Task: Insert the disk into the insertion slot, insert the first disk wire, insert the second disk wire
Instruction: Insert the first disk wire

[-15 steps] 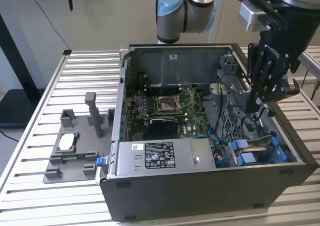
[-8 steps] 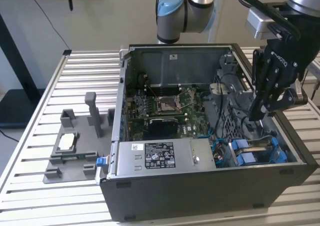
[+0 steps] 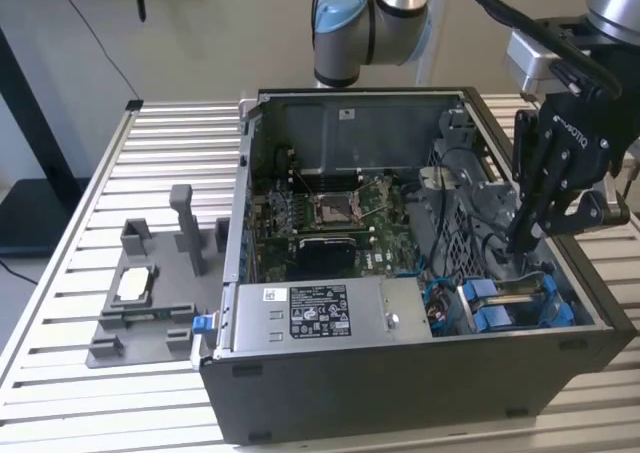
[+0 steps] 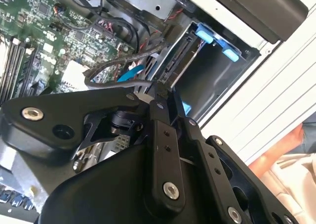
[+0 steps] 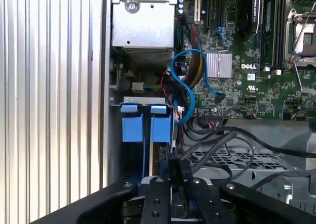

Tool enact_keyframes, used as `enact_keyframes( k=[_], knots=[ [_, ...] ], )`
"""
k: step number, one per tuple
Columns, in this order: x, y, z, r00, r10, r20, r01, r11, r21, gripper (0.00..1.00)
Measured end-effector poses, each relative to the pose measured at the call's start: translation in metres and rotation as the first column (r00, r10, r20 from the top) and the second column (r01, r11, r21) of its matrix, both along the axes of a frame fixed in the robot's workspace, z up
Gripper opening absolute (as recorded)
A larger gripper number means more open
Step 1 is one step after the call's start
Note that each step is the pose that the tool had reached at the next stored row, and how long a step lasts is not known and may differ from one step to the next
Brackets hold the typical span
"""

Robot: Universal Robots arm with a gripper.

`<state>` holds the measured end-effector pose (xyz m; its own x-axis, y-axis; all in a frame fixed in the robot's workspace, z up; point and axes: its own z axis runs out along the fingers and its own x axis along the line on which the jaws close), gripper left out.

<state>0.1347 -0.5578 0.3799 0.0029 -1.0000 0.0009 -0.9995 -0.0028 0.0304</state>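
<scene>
Black two-finger gripper [image 5: 175, 185], clenched on a black wire plug [image 5: 173, 164], hangs above the blue-framed grey disk [image 5: 160, 129] seated in the dark metal insertion slot [image 5: 129, 101], at the exterior view's right.

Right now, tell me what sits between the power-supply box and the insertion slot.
A tangle of blue, red and black cables fills the gap between the power-supply box and the insertion slot, as seen in the exterior view.

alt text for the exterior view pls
The robot's black hand reaches down into an open computer case, just above the blue-trimmed insertion slot at the exterior view's right. The case sits on a slatted metal table, with a grey fixture beside it at the exterior view's left.
</scene>
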Motion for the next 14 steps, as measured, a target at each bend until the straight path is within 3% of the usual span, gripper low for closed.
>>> enact_keyframes(
  k=[14],
  knots=[
    [0.02, -0.0102, -0.0105, 1.0, -0.001, -0.0002, 0.001, 1.0, 0.0, 0.19]
  ],
)
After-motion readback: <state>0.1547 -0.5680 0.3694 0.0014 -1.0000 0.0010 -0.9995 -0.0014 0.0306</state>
